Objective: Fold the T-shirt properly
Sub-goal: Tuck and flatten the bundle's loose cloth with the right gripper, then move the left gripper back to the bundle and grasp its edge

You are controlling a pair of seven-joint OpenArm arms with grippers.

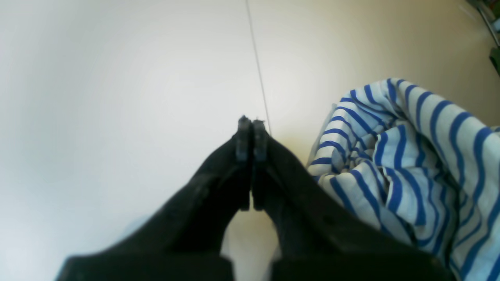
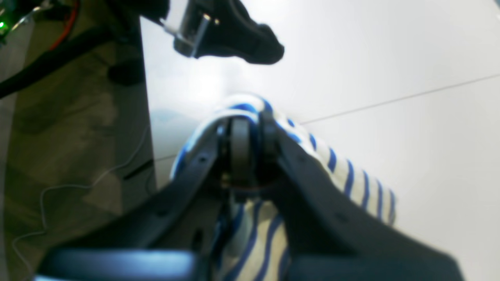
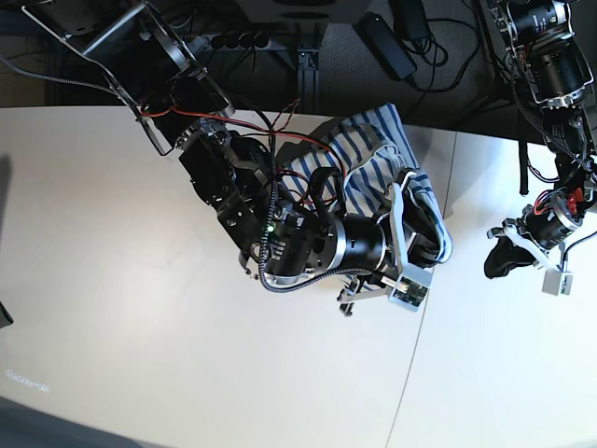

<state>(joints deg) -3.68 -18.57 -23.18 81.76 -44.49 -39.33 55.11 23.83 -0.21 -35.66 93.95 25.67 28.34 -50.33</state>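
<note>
Left pincer (image 1: 250, 123), left wrist view: tips pressed together, nothing between them, above white desk (image 1: 117, 97); bunched T-shirt (image 1: 410, 156) just beside, to its right. 
Right pincer (image 2: 244, 121), right wrist view: clamped on a fold of T-shirt (image 2: 351, 175), cloth draped over the tips. 
Base view: T-shirt (image 3: 373, 140) crumpled near desk (image 3: 140, 327) far edge, largely under right arm; left pincer (image 3: 504, 257) well apart, over bare desk.

Bare table (image 3: 140, 308), seemingly, beside bunched T-shirt (image 3: 373, 149).
</note>
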